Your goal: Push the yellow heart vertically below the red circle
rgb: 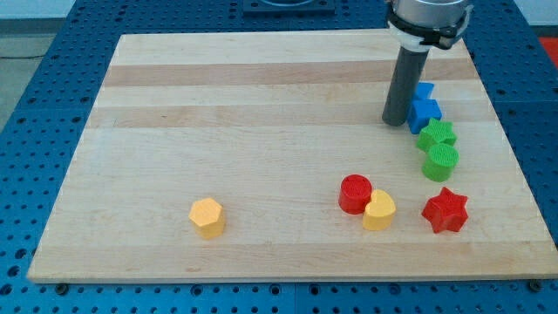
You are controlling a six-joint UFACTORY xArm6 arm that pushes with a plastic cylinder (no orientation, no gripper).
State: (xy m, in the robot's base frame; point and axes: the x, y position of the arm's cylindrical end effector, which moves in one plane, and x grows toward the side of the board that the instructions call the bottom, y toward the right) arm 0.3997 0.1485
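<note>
Wooden board (pixel 261 105) on blue perforated table (pixel 52 105); our tip (pixel 396 121) stands at the view's upper right

We have a plain rod with no jaws, pinching nothing, its end just left of two blue blocks (pixel 424 109). Yellow heart (pixel 379 211) touches the lower right of red circle (pixel 355 193). Red star (pixel 445 210) sits near their right, two green blocks (pixel 438 149) above it. Yellow hexagon (pixel 207 217) lies well apart at the view's lower left
</note>
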